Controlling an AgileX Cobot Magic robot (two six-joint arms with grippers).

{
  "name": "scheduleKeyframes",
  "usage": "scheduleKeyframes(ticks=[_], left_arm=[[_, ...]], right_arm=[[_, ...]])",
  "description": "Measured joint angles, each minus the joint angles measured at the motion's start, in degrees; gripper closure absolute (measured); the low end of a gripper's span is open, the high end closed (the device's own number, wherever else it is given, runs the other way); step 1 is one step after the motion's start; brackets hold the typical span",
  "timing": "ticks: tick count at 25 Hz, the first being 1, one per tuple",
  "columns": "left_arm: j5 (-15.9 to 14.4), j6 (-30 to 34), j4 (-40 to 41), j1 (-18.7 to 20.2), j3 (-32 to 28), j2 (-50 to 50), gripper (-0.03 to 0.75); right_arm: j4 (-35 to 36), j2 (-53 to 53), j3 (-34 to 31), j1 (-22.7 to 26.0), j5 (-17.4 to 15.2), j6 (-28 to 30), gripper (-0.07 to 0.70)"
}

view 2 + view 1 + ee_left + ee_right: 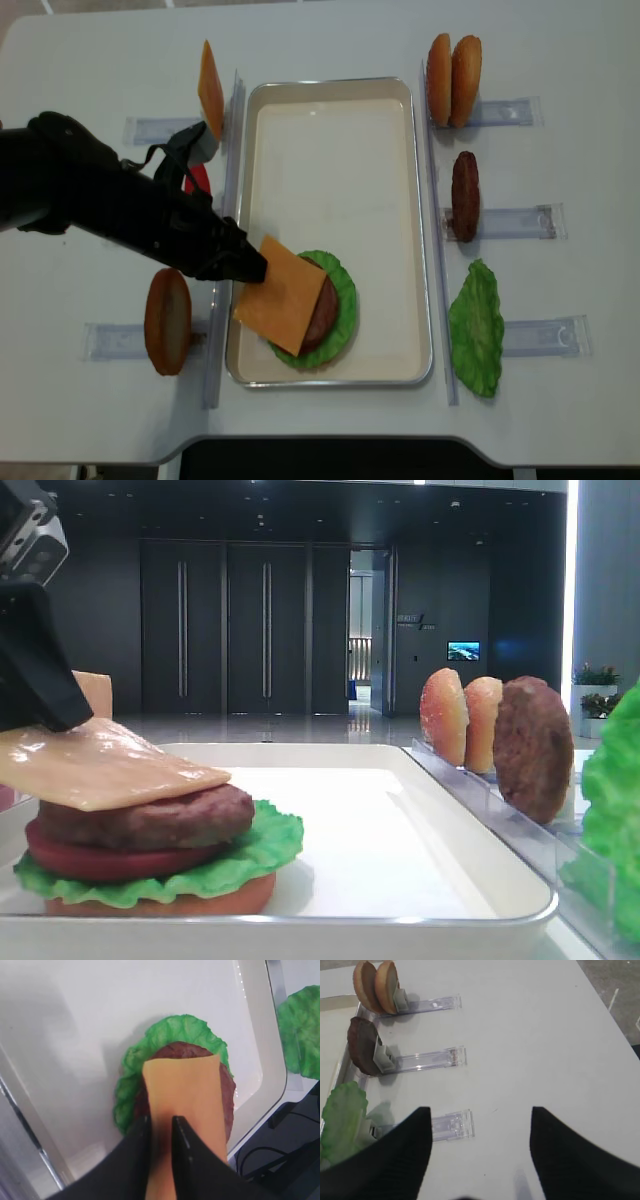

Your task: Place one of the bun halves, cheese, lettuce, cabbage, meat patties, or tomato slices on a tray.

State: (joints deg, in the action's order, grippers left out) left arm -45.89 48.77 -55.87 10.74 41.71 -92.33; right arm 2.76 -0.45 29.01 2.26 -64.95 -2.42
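Note:
The cheese is a pale orange square slice lying tilted on the burger stack in the white tray. Beneath it are a meat patty, a tomato slice, lettuce and a flat bun base. My left gripper is at the slice's left edge, which overhangs the stack. Its jaws stand a little apart, and the cheese shows in the narrow gap. My right gripper hangs open over bare table, holding nothing.
Clear racks flank the tray. On the right are two bun halves, a patty and a lettuce leaf. On the left are a second cheese slice, a tomato slice and a bun half.

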Motion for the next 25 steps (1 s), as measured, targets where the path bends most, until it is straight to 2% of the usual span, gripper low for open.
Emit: scheduleKeyframes(ticks=[4,10,16,22,25], left_arm=[[0.07,0.0,0.0,0.0,0.0,0.0,0.491],[0.23,0.0,-0.17,0.0,0.0,0.0,0.428],[0.39,0.0,-0.23,0.0,0.0,0.0,0.263],[0.39,0.0,-0.23,0.0,0.15,0.0,0.236],[-0.6,-0.33,0.4,0.0,2.03,0.0,0.234]], right_arm=[[0.0,0.0,0.0,0.0,0.0,0.0,0.218],[0.0,0.0,0.0,0.0,0.0,0.0,0.218],[0.0,0.0,0.0,0.0,0.0,0.0,0.218],[0.0,0.0,0.0,0.0,0.0,0.0,0.218],[0.0,0.0,0.0,0.0,0.0,0.0,0.218]])
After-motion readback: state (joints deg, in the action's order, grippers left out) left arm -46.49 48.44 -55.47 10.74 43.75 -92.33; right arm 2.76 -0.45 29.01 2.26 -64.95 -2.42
